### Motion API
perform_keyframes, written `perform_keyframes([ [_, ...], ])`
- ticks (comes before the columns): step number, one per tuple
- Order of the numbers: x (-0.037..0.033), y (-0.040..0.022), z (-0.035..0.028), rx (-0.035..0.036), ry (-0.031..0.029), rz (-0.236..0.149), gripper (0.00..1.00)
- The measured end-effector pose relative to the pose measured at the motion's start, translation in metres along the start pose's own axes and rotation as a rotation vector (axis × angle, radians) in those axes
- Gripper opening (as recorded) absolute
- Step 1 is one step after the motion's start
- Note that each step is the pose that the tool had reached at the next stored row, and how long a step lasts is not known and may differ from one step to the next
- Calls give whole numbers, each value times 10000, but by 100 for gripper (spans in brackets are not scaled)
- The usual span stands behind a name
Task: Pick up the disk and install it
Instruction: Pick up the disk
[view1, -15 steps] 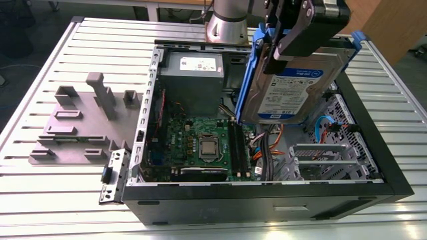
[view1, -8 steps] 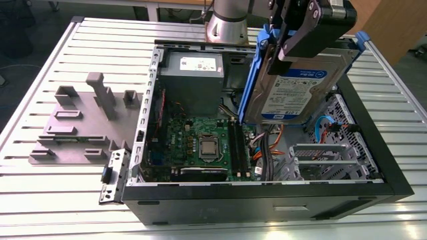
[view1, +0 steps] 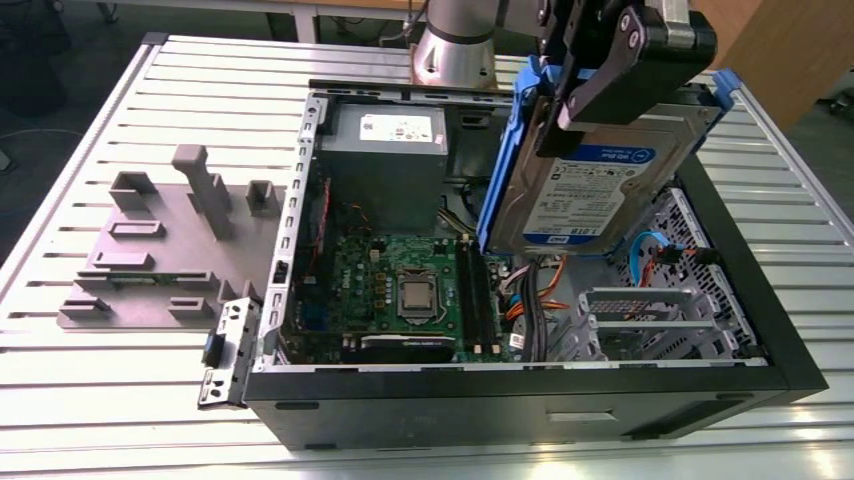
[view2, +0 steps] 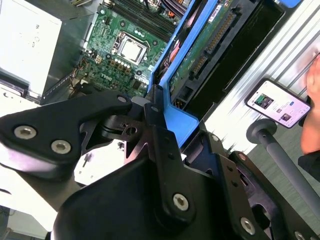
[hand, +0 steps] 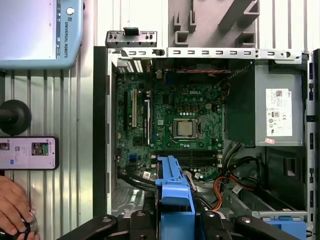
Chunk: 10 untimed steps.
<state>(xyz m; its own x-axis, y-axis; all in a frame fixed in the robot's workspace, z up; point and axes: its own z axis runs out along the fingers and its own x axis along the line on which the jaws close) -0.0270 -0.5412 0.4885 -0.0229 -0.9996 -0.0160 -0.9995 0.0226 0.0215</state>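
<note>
The disk (view1: 587, 190), a silver hard drive with a blue-and-white label in a blue plastic carrier, hangs upright on its edge over the right side of the open computer case (view1: 534, 385). My gripper (view1: 603, 95) is shut on its upper edge, black fingers (view1: 627, 70) pressing both faces. In the second wrist view the fingers (view2: 165, 150) clamp the blue carrier (view2: 180, 120), and the disk's green circuit side (view2: 200, 50) faces the case wall. In the first wrist view the carrier edge (hand: 174, 192) points down at the motherboard (hand: 182, 120). A grey metal drive cage (view1: 654, 320) sits below the disk.
The case lies on a slatted metal table (view1: 134, 400). Inside are a grey power supply with a white sticker (view1: 387, 140) and loose cables (view1: 534, 300). A grey fixture plate (view1: 160, 250) stands at the exterior view's left. A phone (hand: 27, 152) and a person's hand (hand: 12, 207) rest beside the case.
</note>
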Motion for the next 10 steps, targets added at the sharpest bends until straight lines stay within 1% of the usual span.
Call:
perform_keyframes([
  [10, 11, -1, 1, 0, 0, -1, 36],
])
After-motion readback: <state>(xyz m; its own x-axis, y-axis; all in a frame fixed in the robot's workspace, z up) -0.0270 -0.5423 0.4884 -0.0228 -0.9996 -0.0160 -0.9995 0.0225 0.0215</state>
